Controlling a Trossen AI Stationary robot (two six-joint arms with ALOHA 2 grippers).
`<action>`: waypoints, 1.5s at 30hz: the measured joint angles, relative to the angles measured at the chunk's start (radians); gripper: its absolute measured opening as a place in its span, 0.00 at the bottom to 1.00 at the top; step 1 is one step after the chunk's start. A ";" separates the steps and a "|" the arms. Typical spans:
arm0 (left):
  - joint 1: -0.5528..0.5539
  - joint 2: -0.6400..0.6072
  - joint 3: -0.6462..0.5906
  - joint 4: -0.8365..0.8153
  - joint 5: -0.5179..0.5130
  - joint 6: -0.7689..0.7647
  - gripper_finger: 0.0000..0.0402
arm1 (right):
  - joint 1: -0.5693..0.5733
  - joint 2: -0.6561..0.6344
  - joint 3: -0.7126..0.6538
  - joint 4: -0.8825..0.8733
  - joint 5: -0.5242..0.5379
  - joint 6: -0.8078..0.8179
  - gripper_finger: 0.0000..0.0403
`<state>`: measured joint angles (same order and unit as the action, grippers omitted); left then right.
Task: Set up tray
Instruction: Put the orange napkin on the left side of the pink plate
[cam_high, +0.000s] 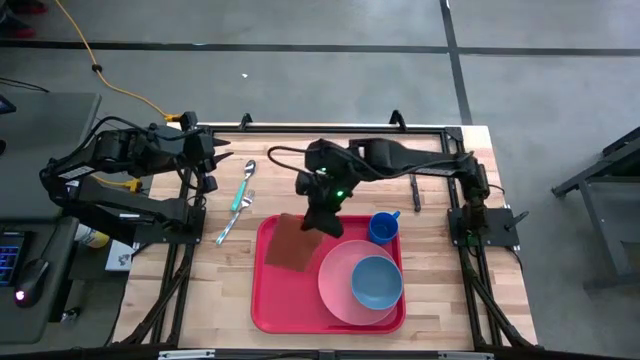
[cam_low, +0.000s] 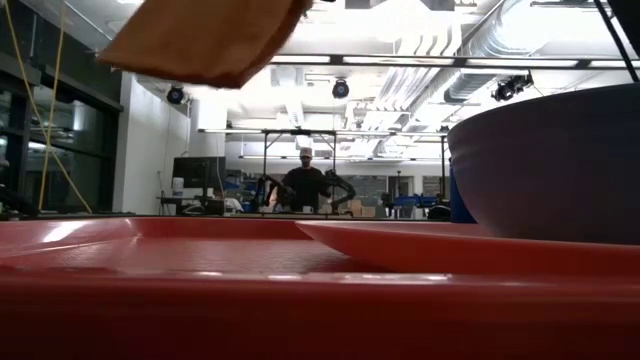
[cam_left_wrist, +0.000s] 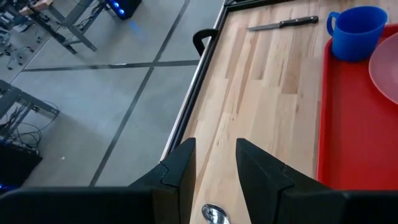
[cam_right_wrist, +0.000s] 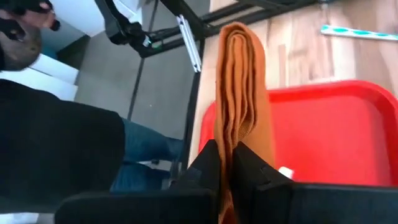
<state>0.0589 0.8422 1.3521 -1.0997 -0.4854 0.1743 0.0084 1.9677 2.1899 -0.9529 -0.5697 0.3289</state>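
On the wooden counter (cam_high: 430, 290), the large flat red plastic tray (cam_high: 275, 300) sits at six o'clock. The right gripper (cam_high: 318, 222) hangs over its ten o'clock corner, jaws clamped on a folded orange-brown cloth napkin (cam_right_wrist: 239, 93). The left gripper (cam_left_wrist: 214, 167), jaws slightly parted and empty, waits at nine o'clock.

No readable text, label, brand or number anywhere.

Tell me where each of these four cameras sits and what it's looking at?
High: above the table, straight down on the tray and both arms.
Low: at tray height, looking level into the room; napkin hangs above.
Left wrist: on the left arm, past its open tool toward the cup.
Right wrist: on the right arm, its tool gripping the napkin.
All four show the tray.
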 joint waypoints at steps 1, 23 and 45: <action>0.000 0.000 0.000 0.000 0.000 -0.001 0.36 | 0.001 0.012 0.000 0.022 -0.011 0.005 0.00; 0.000 0.000 0.000 -0.001 -0.002 -0.006 0.36 | 0.106 0.181 0.001 0.162 -0.244 0.011 0.00; 0.000 0.000 0.000 -0.001 -0.007 -0.028 0.36 | 0.064 0.307 0.000 0.187 -0.164 0.004 0.00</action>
<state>0.0589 0.8421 1.3521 -1.1011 -0.4923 0.1463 0.0719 2.2745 2.1899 -0.7662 -0.7337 0.3329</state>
